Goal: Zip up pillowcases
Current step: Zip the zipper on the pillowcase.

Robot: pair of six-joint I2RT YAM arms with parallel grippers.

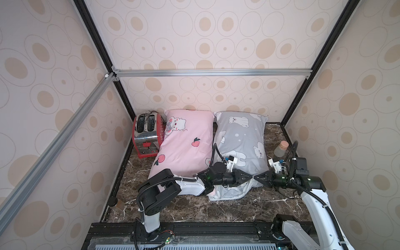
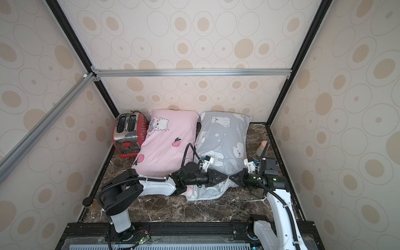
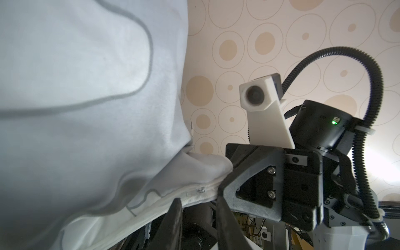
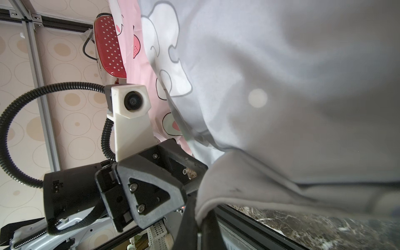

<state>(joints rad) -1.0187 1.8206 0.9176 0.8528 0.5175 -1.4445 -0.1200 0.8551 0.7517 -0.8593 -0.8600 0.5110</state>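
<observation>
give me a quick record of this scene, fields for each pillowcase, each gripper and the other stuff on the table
pink pillowcase: lies flat; left arm crosses its near end; no gripper on it
grey pillowcase: beside the pink one, both grippers at its near end
left gripper: jaws apart at the zip edge
right gripper: shut on grey fabric at that same end
other items: red toaster far left; cork-stoppered bottle right; black-lidded jar near left
surface: dark marble tabletop
</observation>
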